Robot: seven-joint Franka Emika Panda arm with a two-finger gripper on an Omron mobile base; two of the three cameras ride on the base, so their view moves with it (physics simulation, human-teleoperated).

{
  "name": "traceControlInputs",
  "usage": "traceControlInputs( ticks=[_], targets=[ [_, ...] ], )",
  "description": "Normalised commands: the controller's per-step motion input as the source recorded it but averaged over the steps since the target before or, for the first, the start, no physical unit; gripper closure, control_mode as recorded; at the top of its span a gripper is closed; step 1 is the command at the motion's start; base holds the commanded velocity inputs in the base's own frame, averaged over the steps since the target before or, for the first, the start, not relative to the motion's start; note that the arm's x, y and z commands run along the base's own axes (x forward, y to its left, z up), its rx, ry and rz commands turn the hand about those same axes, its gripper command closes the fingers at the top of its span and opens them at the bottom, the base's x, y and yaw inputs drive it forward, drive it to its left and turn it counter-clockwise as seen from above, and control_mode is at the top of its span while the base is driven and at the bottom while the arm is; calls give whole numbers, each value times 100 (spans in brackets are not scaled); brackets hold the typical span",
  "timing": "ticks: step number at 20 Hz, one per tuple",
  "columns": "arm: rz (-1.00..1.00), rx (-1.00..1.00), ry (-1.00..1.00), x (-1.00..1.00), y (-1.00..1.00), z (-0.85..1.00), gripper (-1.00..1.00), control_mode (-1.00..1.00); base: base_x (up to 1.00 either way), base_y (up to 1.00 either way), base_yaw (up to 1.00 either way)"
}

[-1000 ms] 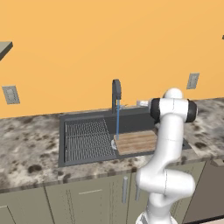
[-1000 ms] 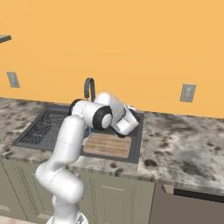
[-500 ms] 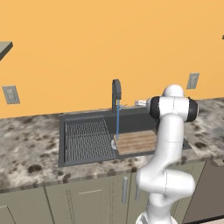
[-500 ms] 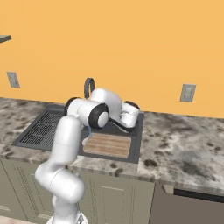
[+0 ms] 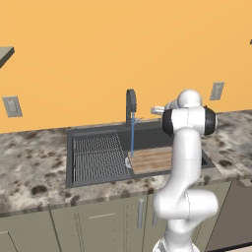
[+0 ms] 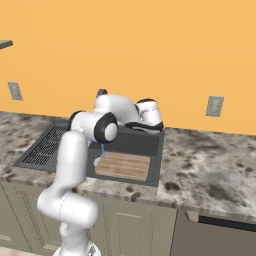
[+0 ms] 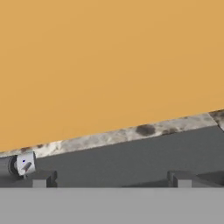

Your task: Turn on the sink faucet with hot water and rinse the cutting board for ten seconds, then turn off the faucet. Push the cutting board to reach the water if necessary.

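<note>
The sink faucet (image 5: pixel 130 105) stands at the back of the sink (image 5: pixel 70 162), and its arched spout pours the water (image 5: pixel 132 140) as a thin blue stream. The stream lands on the left end of the cutting board (image 5: pixel 153 159), which lies flat in the sink's right half. From the right, the board (image 6: pixel 123 166) shows below my arm. My gripper (image 5: pixel 157 110) hovers over the sink's back rim, to the right of the faucet and apart from it. It faces the orange wall. My gripper (image 7: pixel 111 178) is open, with nothing between its fingertips (image 7: pixel 41 179).
A ridged dark drying rack (image 5: pixel 97 157) fills the sink's left half. Speckled granite counter (image 6: pixel 210 160) runs on both sides. Wall outlets (image 5: pixel 217 90) sit on the orange wall. In the hand view a small pale knob on a dark stub (image 7: pixel 24 163) sits at the left edge.
My hand has risen from over the board and drawn back toward the wall. The water keeps running and the board has not moved.
</note>
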Motion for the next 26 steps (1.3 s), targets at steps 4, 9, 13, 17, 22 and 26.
traceControlInputs(
  ticks=[4, 9, 13, 17, 22, 26],
  targets=[
    [7, 6, 6, 0, 0, 43, -100, -100, 0, 0, 0],
    [7, 1, 7, -9, 0, 18, -100, -100, 0, 0, 0],
    [5, 4, 7, -7, 0, 32, -100, -100, 0, 0, 0],
    [4, 6, 10, -5, 0, 37, -100, -100, 0, 0, 0],
    [0, 1, 12, -3, 5, 21, -100, -100, 0, 0, 0],
    [0, 0, 7, -1, 27, 11, -100, -100, 0, 0, 0]
  ],
)
